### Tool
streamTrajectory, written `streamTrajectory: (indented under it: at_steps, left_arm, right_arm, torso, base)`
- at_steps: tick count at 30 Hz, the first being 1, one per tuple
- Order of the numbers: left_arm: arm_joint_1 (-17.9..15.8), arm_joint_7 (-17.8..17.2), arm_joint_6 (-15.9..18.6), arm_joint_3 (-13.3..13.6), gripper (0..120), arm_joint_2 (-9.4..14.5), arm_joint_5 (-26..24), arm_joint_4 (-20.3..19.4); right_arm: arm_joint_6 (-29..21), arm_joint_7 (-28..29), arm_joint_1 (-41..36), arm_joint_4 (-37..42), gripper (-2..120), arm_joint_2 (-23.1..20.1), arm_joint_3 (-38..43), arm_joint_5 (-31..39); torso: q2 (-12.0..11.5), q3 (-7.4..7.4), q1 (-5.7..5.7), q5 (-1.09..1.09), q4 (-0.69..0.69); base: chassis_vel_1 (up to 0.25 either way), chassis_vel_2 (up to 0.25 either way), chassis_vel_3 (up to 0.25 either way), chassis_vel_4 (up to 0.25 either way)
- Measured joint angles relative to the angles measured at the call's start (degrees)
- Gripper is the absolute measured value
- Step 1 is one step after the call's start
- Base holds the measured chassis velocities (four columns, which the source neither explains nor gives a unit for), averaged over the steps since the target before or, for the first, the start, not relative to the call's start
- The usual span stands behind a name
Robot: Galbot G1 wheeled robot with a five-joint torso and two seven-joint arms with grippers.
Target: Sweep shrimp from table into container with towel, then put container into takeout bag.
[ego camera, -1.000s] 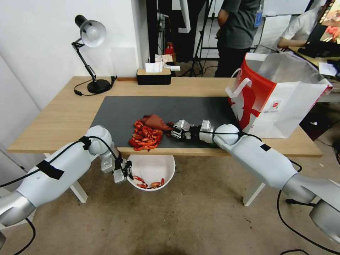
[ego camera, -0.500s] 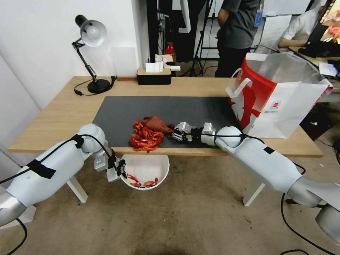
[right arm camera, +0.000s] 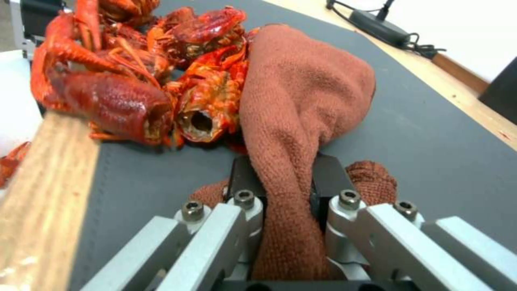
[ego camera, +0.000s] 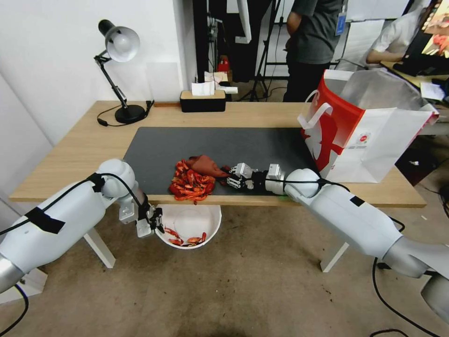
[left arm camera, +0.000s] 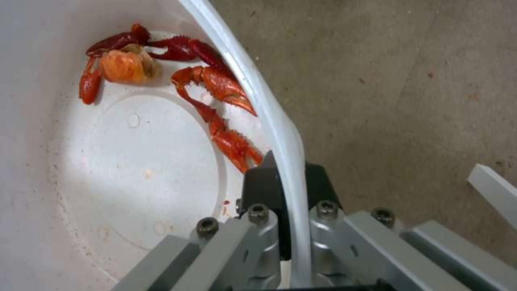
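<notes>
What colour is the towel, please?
Rust-red towel, clearest in the right wrist view.

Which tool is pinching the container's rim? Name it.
The left tool, below the table edge, is shut on the white container rim. The right tool is clamping the towel instead.

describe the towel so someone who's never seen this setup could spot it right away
Start at the long wooden table and its dark grey mat. Near the mat's front edge lies a heap of glossy red-orange shrimp. The towel is the matte rust-red cloth bunched against that heap on the bag side, pinched in the right pincer. Soft and dull, it differs from the shiny shells.
</notes>
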Motion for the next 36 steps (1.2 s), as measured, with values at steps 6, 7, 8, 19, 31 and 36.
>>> streamTrajectory:
  at_steps: [6,7,8,19,31,36]
  left_arm:
    - [0.2,0.3,0.0,-0.1,0,0.6,-1.0,-1.1]
    - [0.3,0.4,0.0,-0.1,0,0.6,-1.4,-1.3]
    - [0.3,0.5,0.0,-0.1,0,0.7,-1.6,-1.4]
    - [-0.5,0.8,1.1,1.6,0,0.9,-6.1,-2.3]
    - [-1.4,0.8,1.0,1.7,0,0.9,-6.0,-0.9]
    - [-1.9,0.8,1.0,1.8,0,0.7,-6.0,-0.4]
  right_arm:
    - [-0.4,0.5,-0.5,1.3,8,-0.3,-0.1,-0.1]
    - [-0.5,0.6,-0.6,1.4,8,-0.4,-0.1,-0.1]
    - [-0.5,0.6,-0.6,1.5,8,-0.4,-0.1,-0.1]
    - [-0.6,1.0,-0.9,1.6,8,-0.3,-0.1,-0.2]
    - [-0.9,1.2,-2.1,4.5,8,-1.8,-0.1,-0.2]
    - [-0.9,1.4,-3.4,6.4,8,-2.6,0.0,-0.2]
  torso:
    - [0.0,0.00,0.00,0.01,0.00]
    - [0.0,0.00,0.00,0.01,0.00]
    - [0.0,0.00,0.00,0.01,0.00]
    - [0.0,-0.01,0.00,0.01,-0.01]
    - [0.0,0.00,0.00,0.01,0.01]
    - [0.0,-0.02,0.00,0.00,-0.01]
  base:
    - [0.000,0.000,0.000,0.000]
    - [0.000,0.000,0.000,0.000]
    - [0.000,0.000,0.000,0.000]
    - [0.000,0.000,0.000,0.000]
    - [0.000,0.000,0.000,0.000]
    - [0.000,0.000,0.000,0.000]
